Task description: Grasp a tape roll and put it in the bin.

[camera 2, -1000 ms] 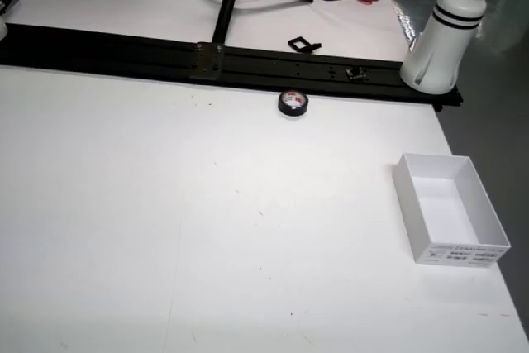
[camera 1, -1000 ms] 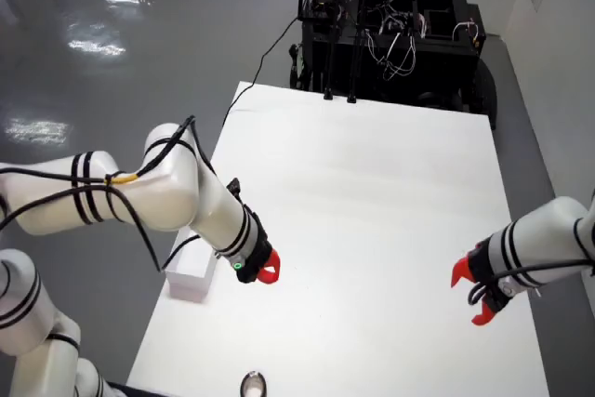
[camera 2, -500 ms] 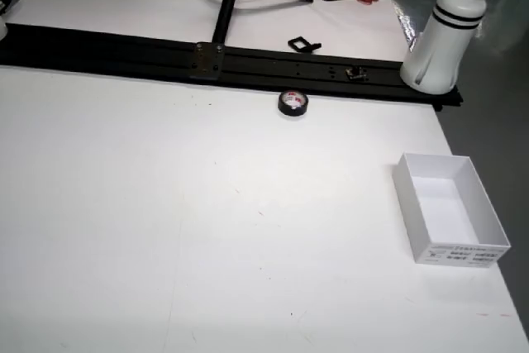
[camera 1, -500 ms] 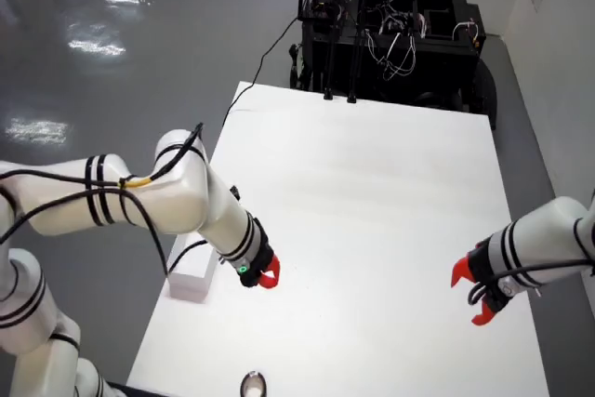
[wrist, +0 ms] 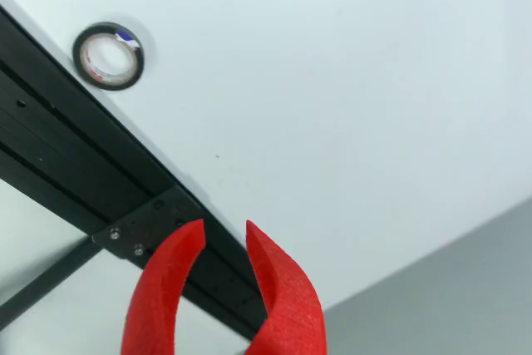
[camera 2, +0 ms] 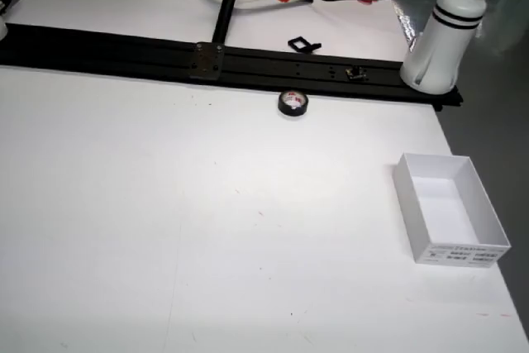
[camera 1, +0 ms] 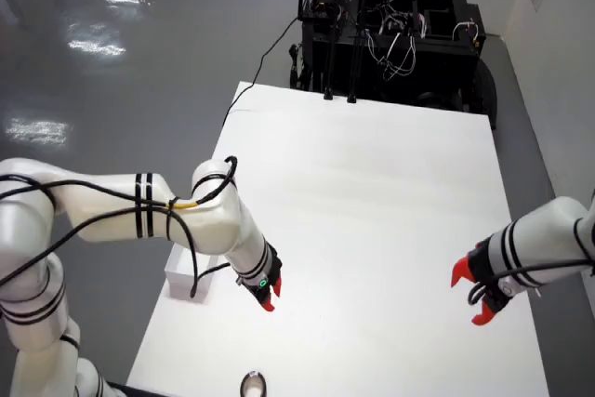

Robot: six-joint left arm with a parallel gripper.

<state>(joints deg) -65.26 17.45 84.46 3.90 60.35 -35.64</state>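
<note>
So we see tape roll (camera 2: 293, 103) lying flat on white table (camera 2: 165, 229), touching black rail (camera 2: 124, 51) at far edge, well apart from bin (camera 2: 450, 221) at right. We judge roll light, rigid, smooth-sided; best pinch across wall through core. Gripper (wrist: 223, 234) red fingers slightly parted, holding nothing.

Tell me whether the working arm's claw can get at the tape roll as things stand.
Probably yes. The tape roll lies flat on bare white table beside the black rail, nothing over it. The claw hangs above, empty, fingers slightly apart; the rail alongside may crowd one finger.
</note>
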